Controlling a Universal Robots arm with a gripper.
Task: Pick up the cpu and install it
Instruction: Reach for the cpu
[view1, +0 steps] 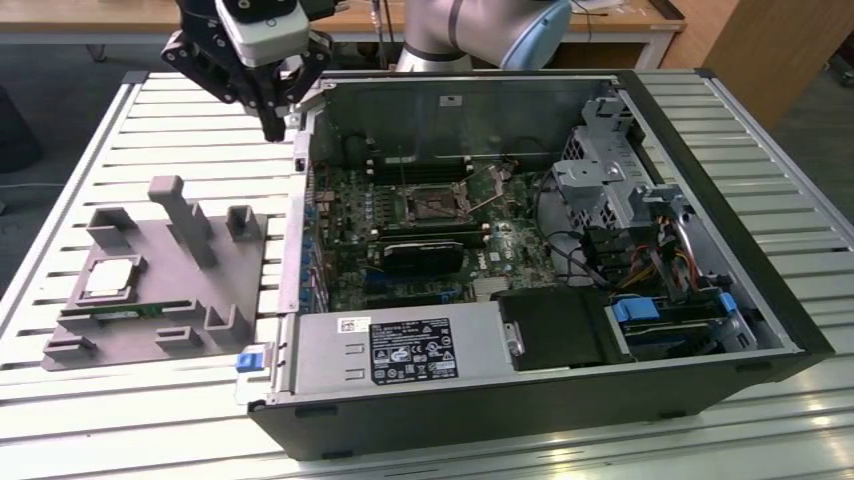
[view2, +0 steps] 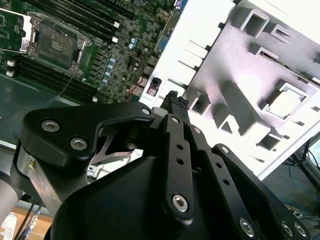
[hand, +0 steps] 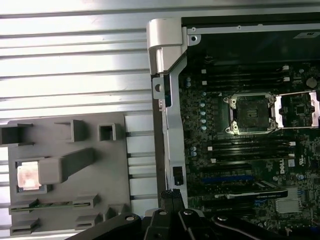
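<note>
The pincer (view1: 276, 132) hangs above the counter (view1: 80, 150), right at the wall of the open computer case (view1: 534, 410) on the exterior view's left; its fingers are drawn together tip to tip with nothing between them. And there's the cpu (view1: 111, 278), lying flat, silver face up, in a square pocket of the grey holder (view1: 200, 290), well apart from the pincer; from the tips it lies further to the exterior view's left and toward the near edge of the counter. The empty socket (view1: 434, 207) sits the other way, to the exterior view's right, its frame swung open; being square, the chip offers no long axis, so its edges, roughly in line with the holder's sides, look like what a grasp must match.
</note>
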